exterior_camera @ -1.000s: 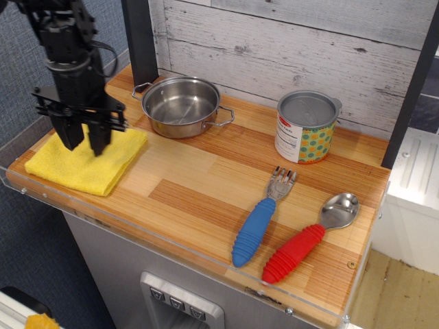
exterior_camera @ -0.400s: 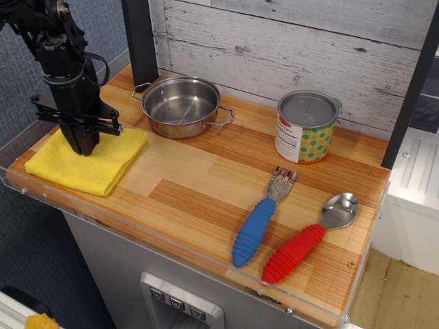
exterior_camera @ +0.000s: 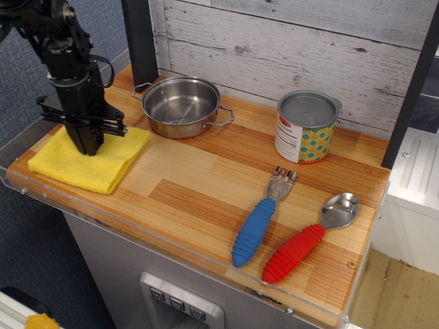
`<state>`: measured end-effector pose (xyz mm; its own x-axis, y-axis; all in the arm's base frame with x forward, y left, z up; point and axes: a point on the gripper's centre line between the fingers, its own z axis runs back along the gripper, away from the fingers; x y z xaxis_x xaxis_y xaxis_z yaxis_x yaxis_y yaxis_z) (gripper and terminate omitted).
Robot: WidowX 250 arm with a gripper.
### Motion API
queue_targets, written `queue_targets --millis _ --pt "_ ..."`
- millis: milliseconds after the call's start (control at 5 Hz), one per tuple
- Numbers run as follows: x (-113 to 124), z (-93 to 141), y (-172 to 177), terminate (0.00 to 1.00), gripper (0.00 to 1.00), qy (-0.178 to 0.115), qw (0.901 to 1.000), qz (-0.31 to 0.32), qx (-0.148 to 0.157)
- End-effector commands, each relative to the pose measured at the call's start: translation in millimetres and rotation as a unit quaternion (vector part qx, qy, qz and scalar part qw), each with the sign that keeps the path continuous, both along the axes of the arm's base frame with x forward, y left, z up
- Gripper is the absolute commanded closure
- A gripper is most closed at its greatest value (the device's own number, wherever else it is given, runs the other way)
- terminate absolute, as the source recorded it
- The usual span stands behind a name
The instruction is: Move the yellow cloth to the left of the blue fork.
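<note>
The yellow cloth (exterior_camera: 106, 164) lies flat at the left end of the wooden counter (exterior_camera: 199, 178). My gripper (exterior_camera: 89, 148) points straight down onto the cloth's middle, with its fingers pressed together and pinching the fabric. The blue fork (exterior_camera: 257, 223) lies far to the right near the front edge, with its silver tines pointing toward the back. A wide stretch of bare wood separates the cloth from the fork.
A steel pot (exterior_camera: 180, 105) stands just behind and to the right of the cloth. A patterned can (exterior_camera: 305, 128) stands at the back right. A red-handled spoon (exterior_camera: 302, 247) lies to the right of the fork. A dark post (exterior_camera: 140, 38) rises behind the pot.
My gripper's fingers were spread over the cloth a second ago and have closed on the fabric. The gripper and the cloth's right edge have shifted slightly to the right.
</note>
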<state>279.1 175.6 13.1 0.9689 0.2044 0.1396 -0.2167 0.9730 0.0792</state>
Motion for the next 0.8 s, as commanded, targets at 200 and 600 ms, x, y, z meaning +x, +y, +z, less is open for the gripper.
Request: queue_targets --millis 200,600 --pt "-2.4 10.0 -17.4 0.0 1.0 0.0 1.0 -0.008 0.001" --pt "-2.2 14.0 -34.6 0.0 1.0 -0.005 0.9999 -0.006 -0.008"
